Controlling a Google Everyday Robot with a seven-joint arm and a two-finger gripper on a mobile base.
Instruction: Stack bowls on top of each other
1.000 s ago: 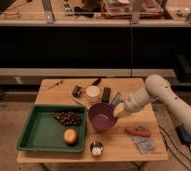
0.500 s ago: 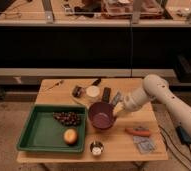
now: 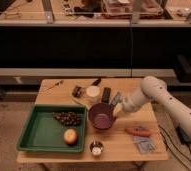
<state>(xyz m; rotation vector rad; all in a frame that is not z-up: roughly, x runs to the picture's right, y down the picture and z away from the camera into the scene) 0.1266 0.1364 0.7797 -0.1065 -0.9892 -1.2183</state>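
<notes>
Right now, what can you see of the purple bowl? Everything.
The purple bowl is round, dark purple, plastic-looking, and sits upright on the wooden table just right of the green tray. Its inside looks empty. The gripper is at its right rim; whether they touch cannot be told. No orange bowl is under or inside it as far as shown.

Bowl [image 3: 101, 116] mid-table, right of the tray [image 3: 36, 131], end effector [image 3: 117, 109] at its right rim.

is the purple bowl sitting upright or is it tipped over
Upright. The purple bowl rests on the wooden table with its round opening facing up, showing its inside. The gripper is at its right rim.
</notes>
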